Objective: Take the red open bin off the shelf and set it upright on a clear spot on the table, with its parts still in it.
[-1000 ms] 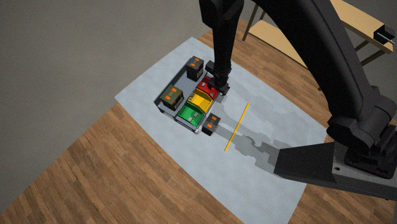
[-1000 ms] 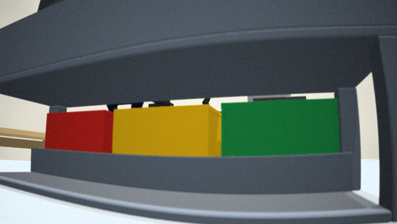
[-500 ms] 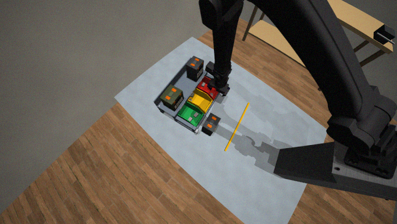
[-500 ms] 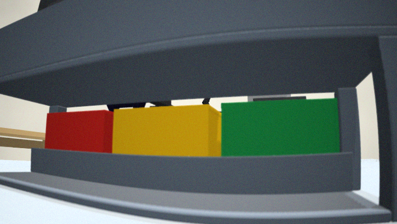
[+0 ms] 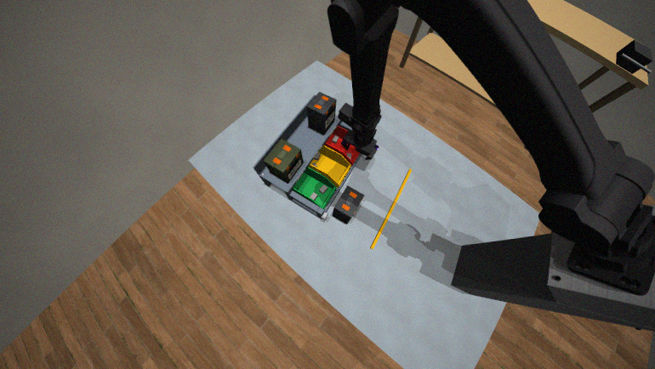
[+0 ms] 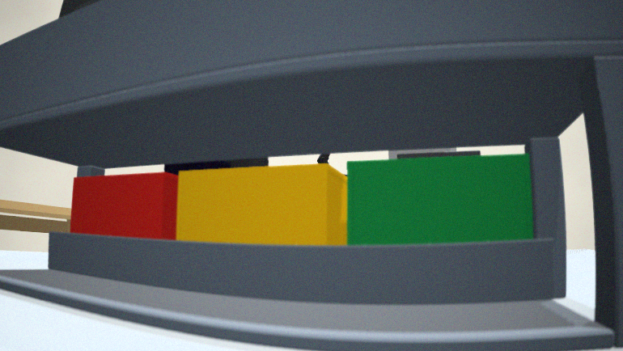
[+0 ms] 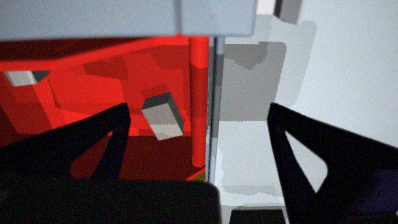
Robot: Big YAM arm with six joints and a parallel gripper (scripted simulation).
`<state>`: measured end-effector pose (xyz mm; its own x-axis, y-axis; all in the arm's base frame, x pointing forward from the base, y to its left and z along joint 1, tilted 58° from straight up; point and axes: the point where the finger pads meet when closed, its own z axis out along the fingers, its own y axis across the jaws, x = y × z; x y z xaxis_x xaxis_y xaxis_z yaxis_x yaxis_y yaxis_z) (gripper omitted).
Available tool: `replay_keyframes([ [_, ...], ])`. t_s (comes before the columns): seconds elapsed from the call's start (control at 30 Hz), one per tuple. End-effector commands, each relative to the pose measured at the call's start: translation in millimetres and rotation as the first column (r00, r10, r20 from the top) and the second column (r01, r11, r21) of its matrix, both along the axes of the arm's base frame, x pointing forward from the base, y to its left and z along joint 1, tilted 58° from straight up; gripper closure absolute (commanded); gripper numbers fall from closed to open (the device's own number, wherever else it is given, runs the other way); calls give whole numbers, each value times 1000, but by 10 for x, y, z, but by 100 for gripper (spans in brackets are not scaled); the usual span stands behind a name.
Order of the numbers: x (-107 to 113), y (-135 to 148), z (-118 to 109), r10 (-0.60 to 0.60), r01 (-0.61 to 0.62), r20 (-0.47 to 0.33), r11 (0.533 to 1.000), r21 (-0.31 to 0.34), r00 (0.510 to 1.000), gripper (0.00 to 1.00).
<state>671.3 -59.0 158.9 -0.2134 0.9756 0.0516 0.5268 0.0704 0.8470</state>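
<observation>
The red open bin [image 5: 339, 144] sits on the grey shelf [image 5: 306, 150], at the far end of a row with a yellow bin [image 5: 331, 166] and a green bin [image 5: 314, 188]. In the exterior view it is the leftmost bin [image 6: 124, 205], behind the shelf lip. My gripper [image 5: 361, 145] is open and empty, hanging over the bin's front wall. In the wrist view its fingers straddle the red front wall [image 7: 199, 100], one finger inside the bin, the other outside over the mat. Grey blocks [image 7: 162, 115] lie inside the bin.
Dark boxes with orange marks stand on the shelf at the back [image 5: 321, 111] and left [image 5: 283, 160], and one stands on the mat [image 5: 348, 204] by the green bin. A yellow rod [image 5: 390, 208] lies on the grey mat. The arm's base [image 5: 595, 238] is at the right.
</observation>
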Motion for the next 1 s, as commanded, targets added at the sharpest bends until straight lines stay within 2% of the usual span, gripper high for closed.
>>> replay_keyframes([
  [0.0,83,57,-76,1,-1,-4,1000,6,1000,10],
  [0.97,156,71,-126,2,-2,-3,1000,5,1000,10],
])
